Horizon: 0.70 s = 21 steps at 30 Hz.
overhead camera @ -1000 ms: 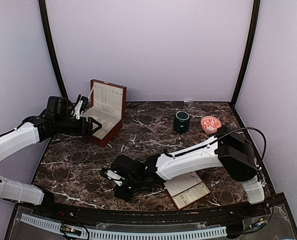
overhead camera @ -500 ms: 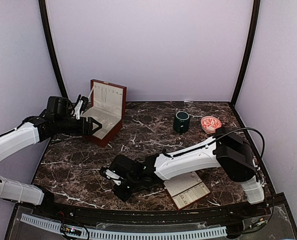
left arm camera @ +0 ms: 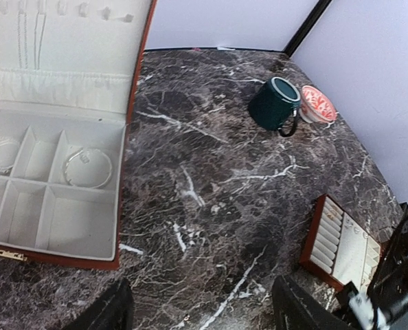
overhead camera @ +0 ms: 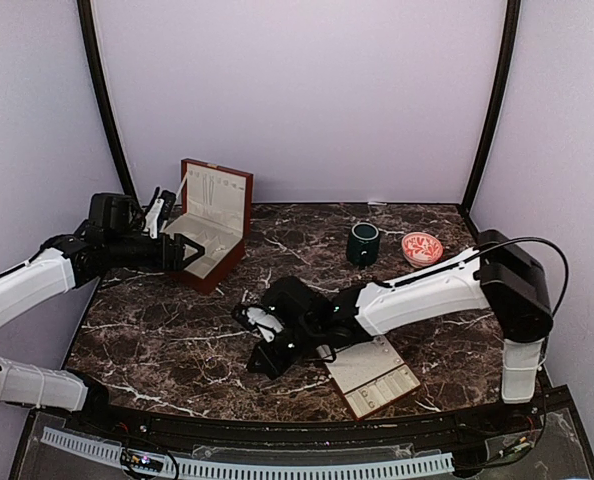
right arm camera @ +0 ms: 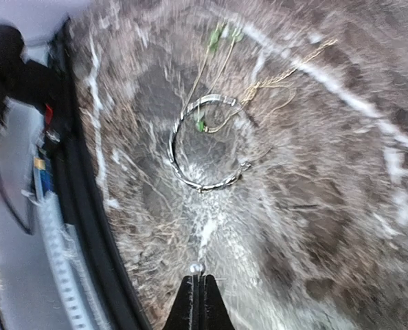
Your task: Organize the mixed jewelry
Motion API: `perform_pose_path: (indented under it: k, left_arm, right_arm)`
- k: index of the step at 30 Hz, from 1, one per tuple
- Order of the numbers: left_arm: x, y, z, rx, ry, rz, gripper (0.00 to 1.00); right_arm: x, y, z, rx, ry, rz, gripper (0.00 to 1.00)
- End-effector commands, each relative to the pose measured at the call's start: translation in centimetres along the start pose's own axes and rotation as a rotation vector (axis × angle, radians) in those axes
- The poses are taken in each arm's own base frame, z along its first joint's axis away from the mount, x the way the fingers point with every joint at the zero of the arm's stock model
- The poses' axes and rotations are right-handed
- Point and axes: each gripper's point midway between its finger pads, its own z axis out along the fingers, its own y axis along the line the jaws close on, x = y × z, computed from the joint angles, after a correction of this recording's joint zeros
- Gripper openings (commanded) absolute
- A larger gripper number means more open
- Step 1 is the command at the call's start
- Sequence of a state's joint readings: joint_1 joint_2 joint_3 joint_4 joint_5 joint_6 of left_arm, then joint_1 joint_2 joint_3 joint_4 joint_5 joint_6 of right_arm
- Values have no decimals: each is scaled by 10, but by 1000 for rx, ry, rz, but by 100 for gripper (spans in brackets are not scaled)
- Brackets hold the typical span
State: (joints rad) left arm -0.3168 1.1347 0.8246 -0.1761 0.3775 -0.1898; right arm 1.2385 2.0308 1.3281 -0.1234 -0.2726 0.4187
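Observation:
My right gripper (right arm camera: 197,278) is shut on a tiny silver ball stud (right arm camera: 196,267) and holds it above the marble. Beyond the tips, a twisted silver bangle (right arm camera: 205,184), a fine gold chain (right arm camera: 276,82) and green-beaded pieces (right arm camera: 218,36) lie on the table. In the top view the right gripper (overhead camera: 261,360) is at the near middle, left of the cream-padded slotted tray (overhead camera: 375,377). My left gripper (left arm camera: 200,317) is open and empty, hovering beside the open red-brown box (left arm camera: 87,258). The box holds a bangle (left arm camera: 87,167) in one compartment and another bangle (left arm camera: 1,155) further left.
A dark green mug (overhead camera: 363,243) and a red-patterned dish (overhead camera: 422,247) stand at the back right. The box (overhead camera: 212,215) stands open at the back left with the left gripper (overhead camera: 187,252) by it. The table's black near rim (right arm camera: 87,227) is close to the loose jewelry.
My right arm has moved right and away from the near edge, towards the tray. The left arm has hardly moved.

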Motion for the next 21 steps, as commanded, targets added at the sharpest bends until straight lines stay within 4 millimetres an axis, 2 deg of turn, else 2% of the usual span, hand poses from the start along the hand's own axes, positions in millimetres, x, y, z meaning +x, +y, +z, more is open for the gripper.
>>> perform_pose_path:
  k: [1,4,8,12,13,15,20,21]
  left_arm:
    - [-10,-33,-14,171,-82,81,72]
    - [-10,-60,-22,308,-130,126,72]
    - [-2,-101,-27,451,-182,202,70]
    - [8,-140,-29,504,-205,314,68]
    - [8,-145,-29,509,-222,319,68]
    - [12,-167,-32,566,-280,358,67]
    - [38,-204,-14,620,-357,484,63]
    - [45,-208,-3,606,-351,513,63]
  right_arm:
    - [-37,26,-58,-189,-161,86,0]
    - [-31,19,-82,-222,-185,142,0]
    - [-32,11,-119,-260,-253,215,0]
    - [-33,1,-154,-306,-333,288,0]
    - [-33,-2,-160,-310,-348,304,0]
    - [-32,-7,-171,-313,-370,330,0]
    - [-34,-16,-198,-383,-443,387,0]
    - [-33,-18,-202,-394,-452,397,0]
